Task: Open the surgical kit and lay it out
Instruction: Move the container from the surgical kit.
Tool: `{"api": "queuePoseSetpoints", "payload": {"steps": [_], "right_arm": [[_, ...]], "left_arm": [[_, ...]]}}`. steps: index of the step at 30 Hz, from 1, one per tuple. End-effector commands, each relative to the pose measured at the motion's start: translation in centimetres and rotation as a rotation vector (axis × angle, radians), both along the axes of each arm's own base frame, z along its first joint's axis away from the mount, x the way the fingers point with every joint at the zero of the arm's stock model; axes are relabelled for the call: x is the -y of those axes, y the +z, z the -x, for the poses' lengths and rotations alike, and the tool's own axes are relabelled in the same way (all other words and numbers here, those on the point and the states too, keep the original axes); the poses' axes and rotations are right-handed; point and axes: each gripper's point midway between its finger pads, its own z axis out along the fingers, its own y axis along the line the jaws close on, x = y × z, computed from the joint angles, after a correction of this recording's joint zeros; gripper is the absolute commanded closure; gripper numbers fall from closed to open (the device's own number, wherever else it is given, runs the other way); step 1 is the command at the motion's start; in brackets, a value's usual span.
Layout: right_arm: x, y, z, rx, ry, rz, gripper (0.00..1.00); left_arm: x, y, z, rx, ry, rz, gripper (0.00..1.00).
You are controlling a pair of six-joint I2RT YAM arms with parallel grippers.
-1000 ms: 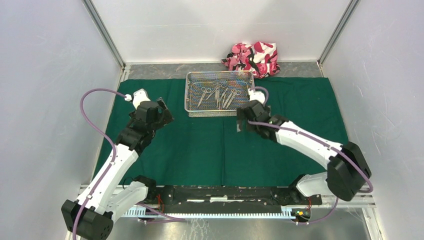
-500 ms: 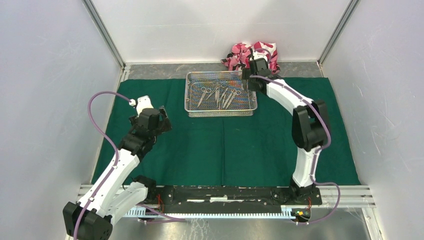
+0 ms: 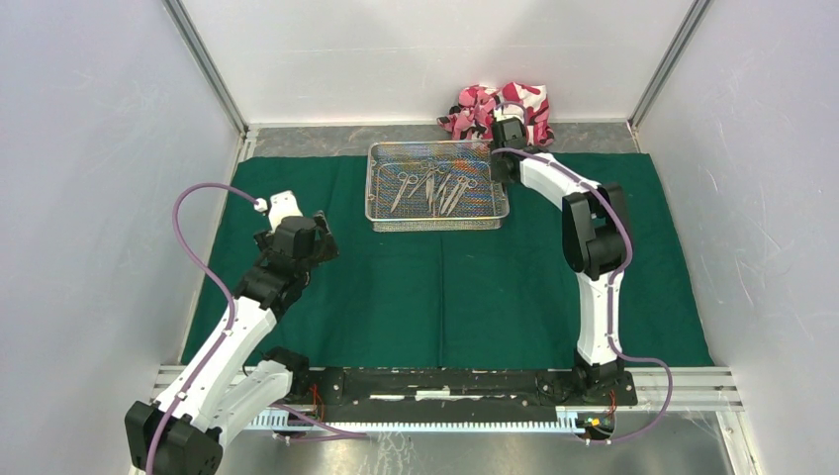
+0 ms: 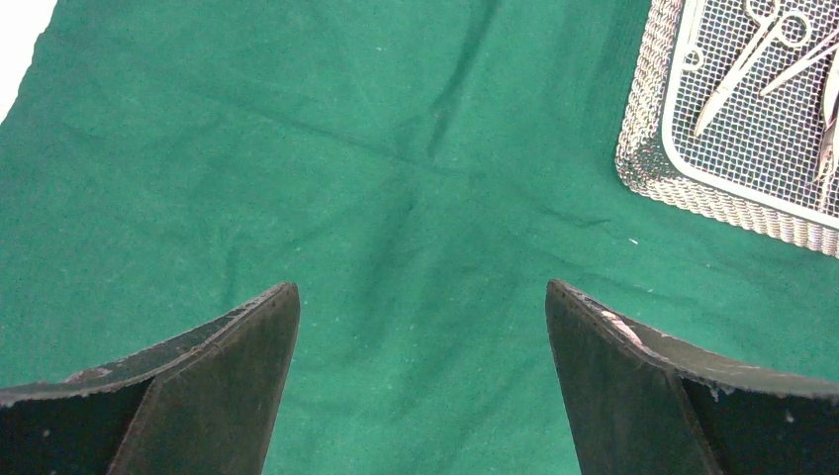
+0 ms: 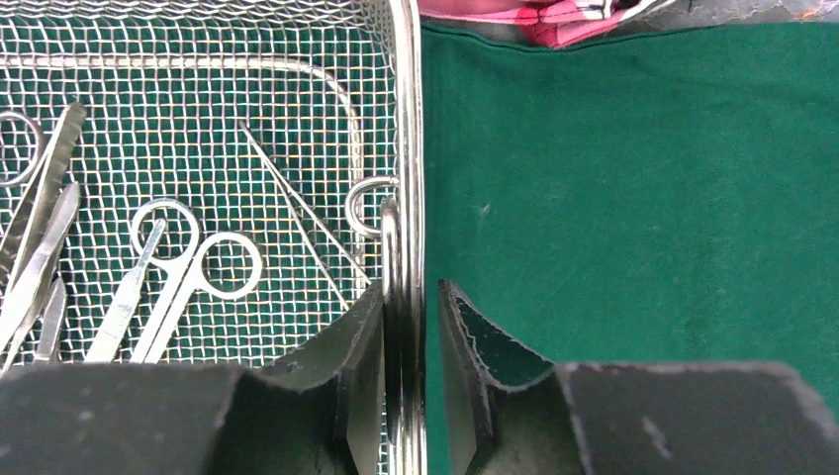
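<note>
The dark green cloth (image 3: 445, 297) lies spread flat on the table. At its far middle stands the silver wire-mesh tray (image 3: 435, 226), holding steel scissors (image 5: 188, 257), forceps and tweezers (image 3: 435, 188). My right gripper (image 3: 501, 166) straddles the tray's right rim (image 5: 408, 119). One finger is inside the mesh wall and the other outside, and the jaws are drawn in narrowly around the rim (image 5: 411, 287). My left gripper (image 3: 322, 230) hovers over bare green cloth (image 4: 416, 198) left of the tray (image 4: 643, 148). It is wide open (image 4: 420, 287) with nothing between its fingers.
A pink, white and black camouflage cloth bundle (image 3: 500, 109) lies just behind the tray's far right corner, close to my right wrist, with its edge at the top of the right wrist view (image 5: 534, 15). White walls enclose the table on three sides.
My right arm swung from the tray's near right corner up to its right rim, and its jaws narrowed from wide open around that rim. The left arm drew back slightly.
</note>
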Motion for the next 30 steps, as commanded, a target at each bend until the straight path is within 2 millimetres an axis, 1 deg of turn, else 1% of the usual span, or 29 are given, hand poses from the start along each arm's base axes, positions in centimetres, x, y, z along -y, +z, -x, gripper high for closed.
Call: {"api": "queuePoseSetpoints", "payload": {"steps": [1, 4, 6, 8, 9, 12, 15, 17, 20, 26, 30], "right_arm": [[0.1, -0.3, -0.9, 0.027, 0.001, 0.008, 0.7], [0.1, -0.8, -1.1, 0.026, -0.016, -0.002, 0.66], [0.0, -1.0, -1.1, 0.021, -0.02, -0.008, 0.67], [0.0, -0.8, -1.2, 0.021, -0.031, -0.012, 0.68], [-0.1, -0.6, -1.2, 0.021, -0.028, -0.018, 0.72], [-0.7, 0.8, -1.3, 0.042, -0.013, -0.048, 0.86], [-1.2, 2.8, -1.3, 0.07, 0.0, -0.086, 1.0], [-1.6, 4.0, -1.2, 0.085, 0.017, -0.11, 1.0], [-1.8, 5.8, -0.9, 0.11, 0.024, -0.15, 1.0], [-2.5, 7.9, 0.2, 0.152, 0.092, -0.312, 1.0], [-3.5, 9.5, 0.7, 0.182, 0.162, -0.406, 1.0]], "left_arm": [[-0.5, 1.2, -0.4, 0.049, 0.01, -0.027, 0.0], [-0.3, 1.4, -0.4, 0.066, -0.003, -0.014, 0.0], [-0.2, 1.6, -0.5, 0.074, -0.01, -0.01, 0.0], [-0.4, 1.6, -0.4, 0.071, -0.002, -0.015, 0.0], [-0.5, 1.7, -0.3, 0.073, 0.002, -0.017, 0.0], [-0.8, 2.0, -0.2, 0.086, 0.013, -0.017, 0.0], [-0.9, 2.4, 0.0, 0.104, 0.019, -0.014, 0.0], [-1.0, 2.6, 0.0, 0.118, 0.021, -0.008, 0.0], [-1.0, 2.7, 0.1, 0.122, 0.02, -0.006, 0.0], [-0.8, 2.9, 0.2, 0.128, 0.013, 0.003, 0.0], [-0.7, 3.0, 0.2, 0.135, 0.009, 0.008, 0.0]]}}
